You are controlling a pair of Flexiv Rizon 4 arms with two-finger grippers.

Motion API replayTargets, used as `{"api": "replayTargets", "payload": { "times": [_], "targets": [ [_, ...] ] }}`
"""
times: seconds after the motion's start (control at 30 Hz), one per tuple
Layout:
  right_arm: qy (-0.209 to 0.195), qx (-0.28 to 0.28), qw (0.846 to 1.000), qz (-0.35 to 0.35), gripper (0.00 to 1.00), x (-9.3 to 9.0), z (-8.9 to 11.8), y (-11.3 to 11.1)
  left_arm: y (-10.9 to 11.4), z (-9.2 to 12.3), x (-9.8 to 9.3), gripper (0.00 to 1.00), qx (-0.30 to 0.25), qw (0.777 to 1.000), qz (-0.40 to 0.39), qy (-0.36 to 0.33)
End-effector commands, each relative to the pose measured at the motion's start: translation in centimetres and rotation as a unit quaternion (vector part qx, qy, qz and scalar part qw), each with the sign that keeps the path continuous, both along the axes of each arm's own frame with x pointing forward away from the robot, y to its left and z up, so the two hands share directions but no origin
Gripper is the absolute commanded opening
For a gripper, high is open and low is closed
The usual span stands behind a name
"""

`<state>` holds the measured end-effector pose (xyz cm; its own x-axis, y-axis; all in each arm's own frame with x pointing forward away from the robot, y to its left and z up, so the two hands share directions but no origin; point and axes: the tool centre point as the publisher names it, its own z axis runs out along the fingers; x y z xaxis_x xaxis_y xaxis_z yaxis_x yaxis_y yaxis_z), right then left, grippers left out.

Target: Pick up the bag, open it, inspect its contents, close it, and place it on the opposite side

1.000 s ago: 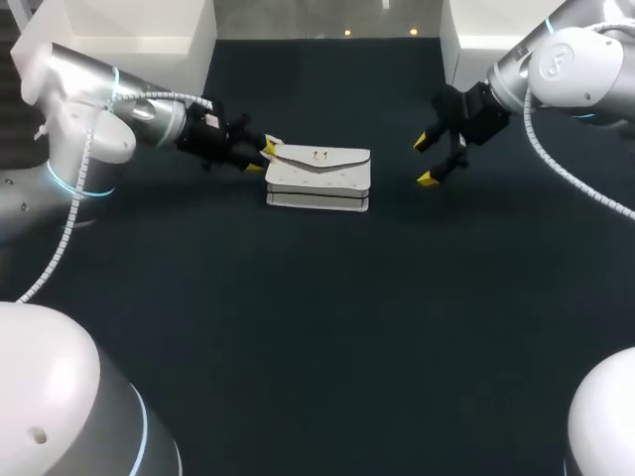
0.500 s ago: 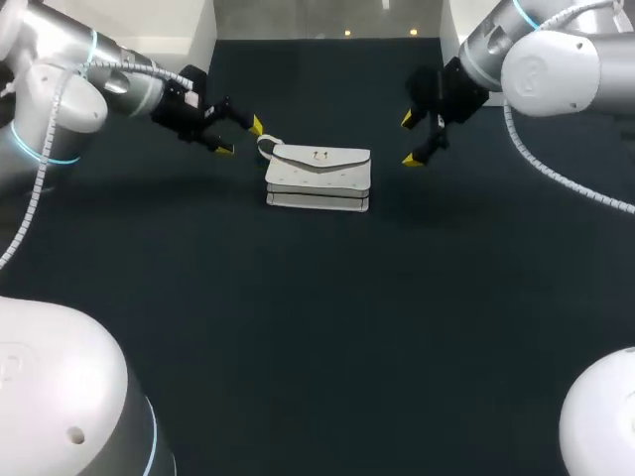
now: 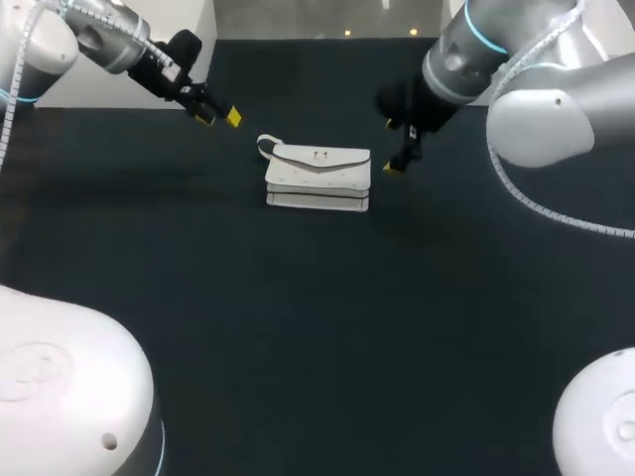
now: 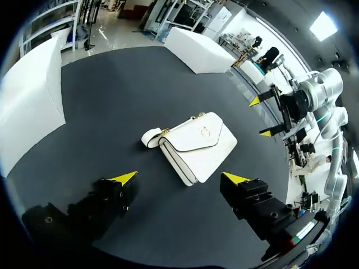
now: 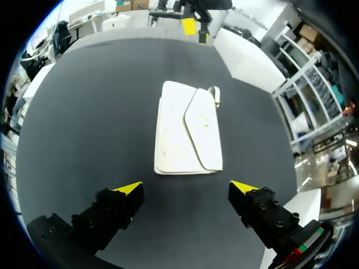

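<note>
A white flap bag (image 3: 317,177) with a gold clasp lies flat and closed on the dark table, its short strap loop (image 3: 266,147) at its left end. My left gripper (image 3: 218,117) hangs open above and to the left of the bag, clear of it. In the left wrist view the bag (image 4: 196,144) lies ahead of the open left gripper (image 4: 179,178). My right gripper (image 3: 390,147) stands open just off the bag's right end, with nothing in it. Ahead of the right gripper (image 5: 185,187) in its wrist view, the bag (image 5: 188,130) is untouched.
White blocks stand at the table's back left (image 3: 184,35) and back right (image 3: 461,35) corners. Dark table surface (image 3: 317,327) stretches in front of the bag.
My left gripper has let go of the bag's left end, opened and pulled back up and to the left. The right gripper has moved left, closer to the bag. The bag has stayed put.
</note>
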<state>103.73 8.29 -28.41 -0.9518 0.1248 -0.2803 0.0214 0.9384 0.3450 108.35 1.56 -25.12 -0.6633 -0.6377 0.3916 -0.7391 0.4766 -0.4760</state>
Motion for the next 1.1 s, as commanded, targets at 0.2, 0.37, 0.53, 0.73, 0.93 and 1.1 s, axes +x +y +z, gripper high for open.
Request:
{"api": "replayTargets", "payload": {
  "times": [0.2,0.37,0.53,0.73,0.93,1.1],
  "targets": [
    [-0.096,-0.011,0.995,-0.036,1.00,-1.2,0.1,0.5,0.1,1.8,-0.6,1.00,0.062,0.995,-0.068,-0.042],
    [-0.096,-0.011,0.995,-0.036,1.00,-1.2,0.1,0.5,0.1,1.8,-0.6,1.00,0.062,0.995,-0.068,-0.042],
    [-0.096,-0.011,0.995,-0.036,1.00,-1.2,0.1,0.5,0.1,1.8,-0.6,1.00,0.062,0.995,-0.068,-0.042],
    [-0.136,-0.056,0.989,-0.026,1.00,-1.1,1.0,2.5,-1.9,2.2,-0.2,1.00,0.088,0.976,-0.135,-0.145],
    [-0.179,-0.085,0.980,-0.026,1.00,-2.3,0.9,5.0,-3.0,3.3,0.6,1.00,0.116,0.931,-0.230,-0.259],
    [-0.198,-0.082,0.976,-0.026,1.00,-3.1,-0.2,6.1,-3.3,3.4,0.9,1.00,0.119,0.884,-0.306,-0.333]
  ]
}}
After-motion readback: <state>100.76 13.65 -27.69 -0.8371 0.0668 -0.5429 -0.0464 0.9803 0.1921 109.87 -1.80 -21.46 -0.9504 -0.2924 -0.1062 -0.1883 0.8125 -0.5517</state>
